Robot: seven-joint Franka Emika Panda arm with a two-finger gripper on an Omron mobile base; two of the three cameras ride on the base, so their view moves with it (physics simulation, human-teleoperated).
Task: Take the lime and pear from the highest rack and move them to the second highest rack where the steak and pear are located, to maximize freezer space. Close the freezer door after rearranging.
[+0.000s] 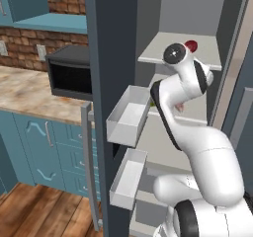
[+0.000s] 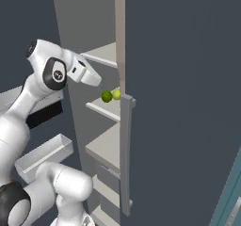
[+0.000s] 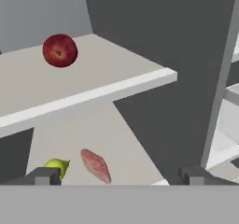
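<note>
The gripper [image 3: 116, 176] is spread wide, holding nothing. On the highest rack [image 3: 107, 85] sits the red pear [image 3: 59, 50] (alone); below it, steak [image 3: 95, 165], small yellow-green pear [image 3: 56, 164] and lime [image 2: 107, 96].

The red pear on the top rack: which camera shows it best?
The hand view: the red pear sits whole and unobstructed on the highest rack. In the left base view most of it shows beside the arm.
</note>
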